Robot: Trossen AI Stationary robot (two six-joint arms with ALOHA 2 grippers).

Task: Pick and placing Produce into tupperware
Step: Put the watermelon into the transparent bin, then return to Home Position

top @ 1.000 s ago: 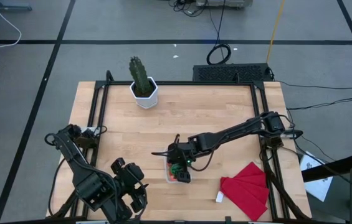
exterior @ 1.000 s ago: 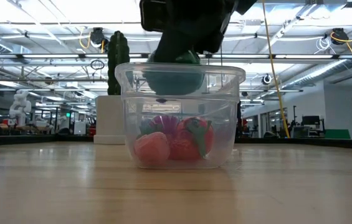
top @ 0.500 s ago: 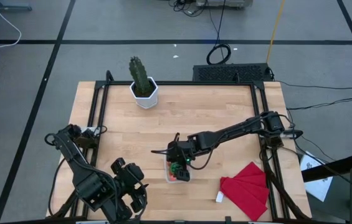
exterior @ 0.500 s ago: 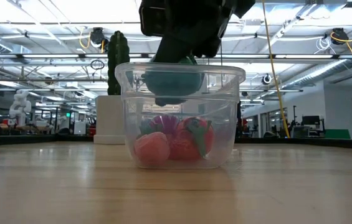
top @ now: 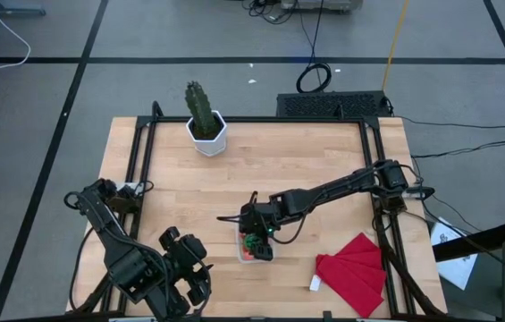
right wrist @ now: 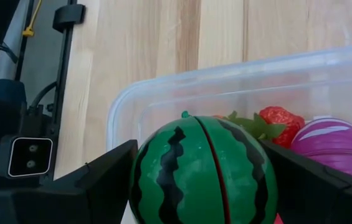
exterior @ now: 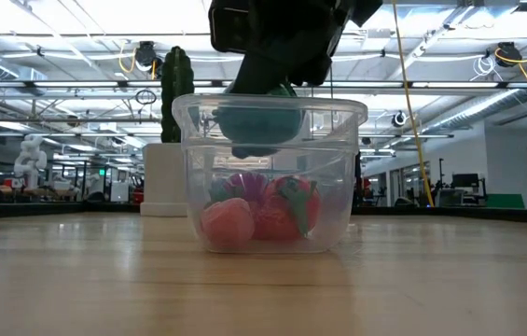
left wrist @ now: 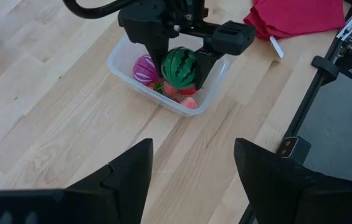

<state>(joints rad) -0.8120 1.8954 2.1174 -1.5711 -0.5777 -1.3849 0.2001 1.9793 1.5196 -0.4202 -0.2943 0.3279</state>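
Right hand (left wrist: 180,70) gripping watermelon (right wrist: 204,171), over tupperware (exterior: 269,175)

cactus (top: 199,105) in white pot (top: 207,136): stood upright at the table's far edge, well apart from the fingers | red folded cloth (top: 357,271): laid flat near the front corner, off to the side of the fingers | white tag (top: 315,283): seen at the cloth's edge | wooden table (top: 297,161): otherwise bare

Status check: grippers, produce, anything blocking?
Right gripper shut on watermelon, over tupperware. Left gripper open, parked at near table edge. Strawberry, purple piece already inside. Nothing blocking.
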